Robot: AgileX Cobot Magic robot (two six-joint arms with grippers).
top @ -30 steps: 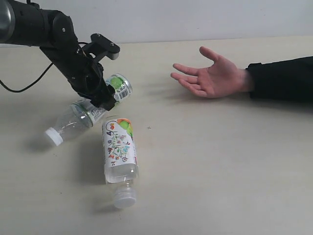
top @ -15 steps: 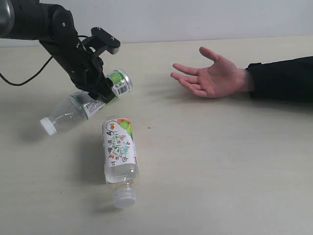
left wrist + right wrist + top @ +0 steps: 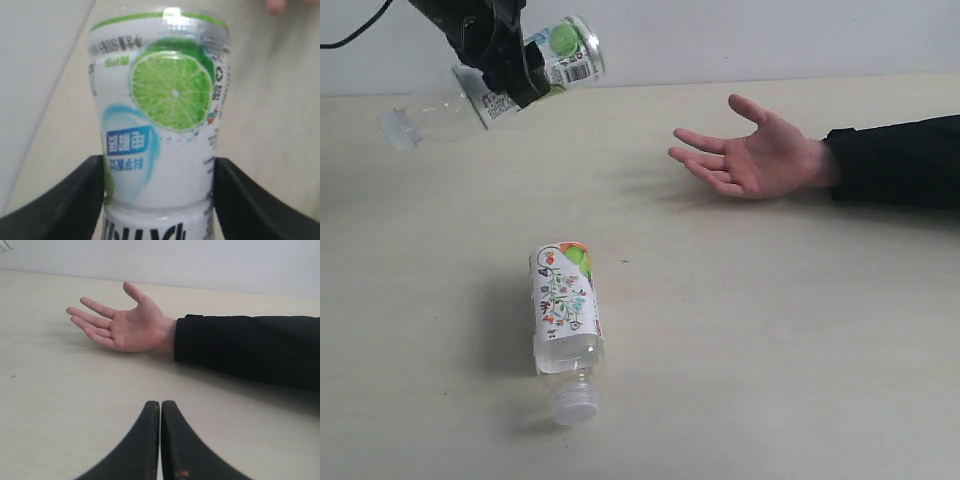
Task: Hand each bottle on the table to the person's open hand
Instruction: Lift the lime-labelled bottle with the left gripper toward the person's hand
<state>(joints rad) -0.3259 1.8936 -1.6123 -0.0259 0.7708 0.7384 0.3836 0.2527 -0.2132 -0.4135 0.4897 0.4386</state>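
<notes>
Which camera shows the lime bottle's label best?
Left wrist view: the lime bottle fills the frame, label facing the camera. The exterior view shows it small, partly behind the left gripper. The right wrist view misses it.

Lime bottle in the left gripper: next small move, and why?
Probably carry it across toward the open hand, keeping the grip. The left gripper holds the lime bottle tilted, clear above the table, and the palm faces up, empty, on the right of the exterior view. The floral bottle lies flat, low enough to pass over.
</notes>
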